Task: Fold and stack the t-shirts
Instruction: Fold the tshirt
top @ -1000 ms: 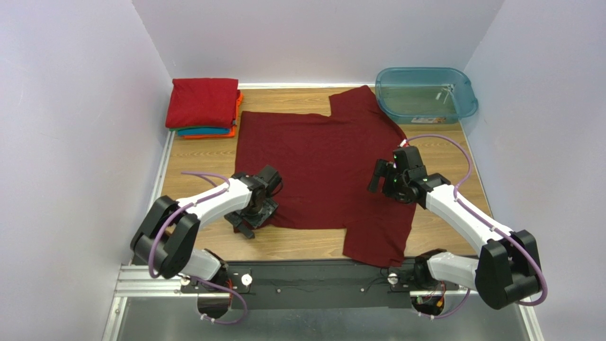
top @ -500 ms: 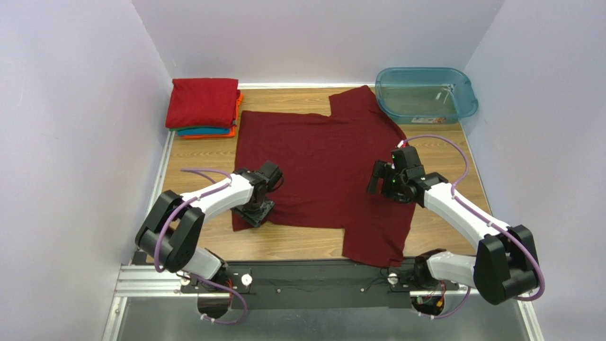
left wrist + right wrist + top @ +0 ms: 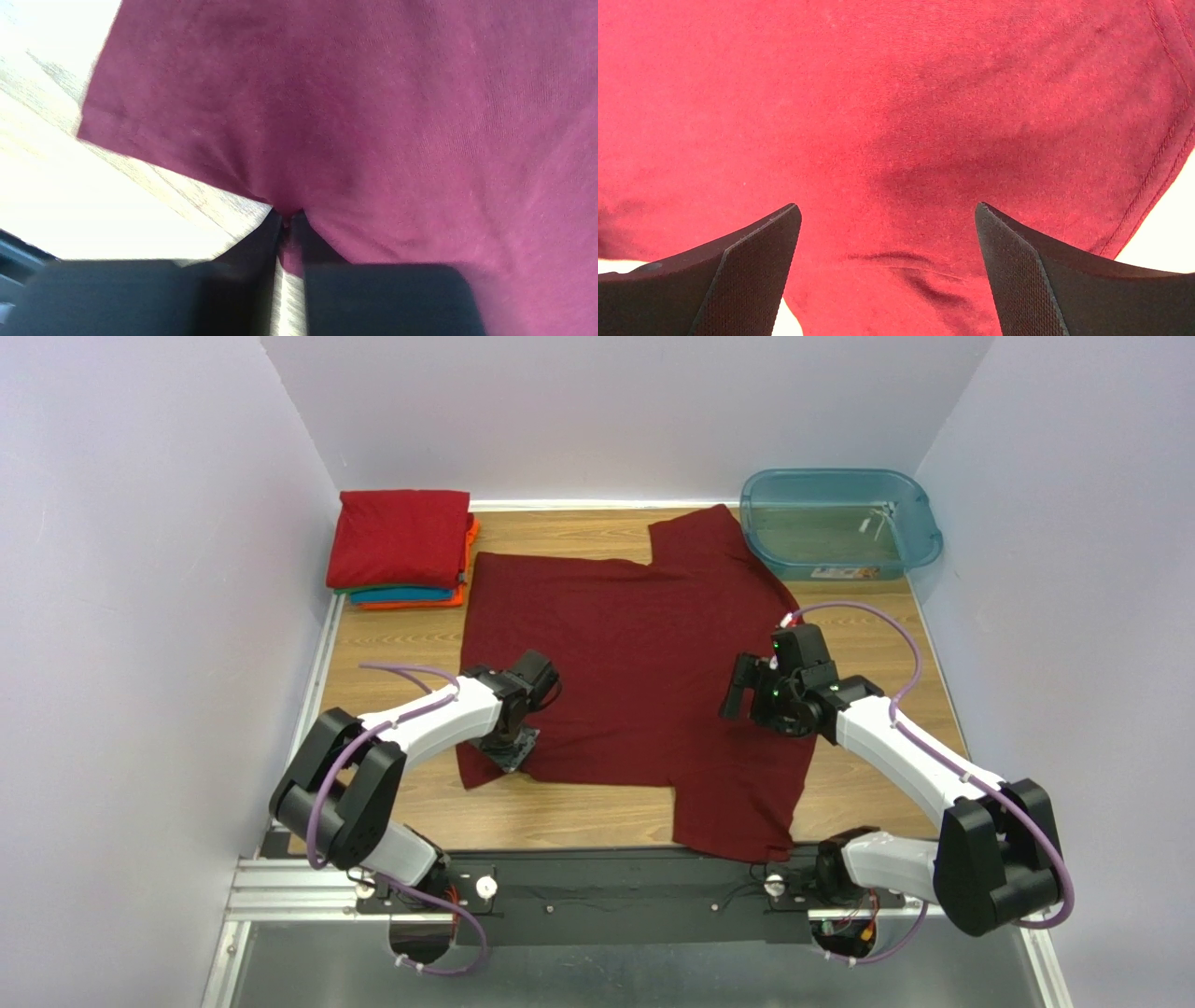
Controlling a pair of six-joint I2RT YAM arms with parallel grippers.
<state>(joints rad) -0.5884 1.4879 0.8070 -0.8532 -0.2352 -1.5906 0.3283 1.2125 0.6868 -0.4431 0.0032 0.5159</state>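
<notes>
Item: plain dark maroon cloth t-shirt [image 3: 631, 644], spread flat at centre. Left gripper [image 3: 511, 748] has moved onto its near-left hem corner, pinching the cloth (fold likely starting). Right gripper [image 3: 741, 686] poised above, jaws apart.

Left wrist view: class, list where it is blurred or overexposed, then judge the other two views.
Left wrist: table blown out near white, fingers blurred, shirt slightly soft. Right wrist: shirt weave crisp, bottom corners blown white. Top: even light, sharp.
</notes>
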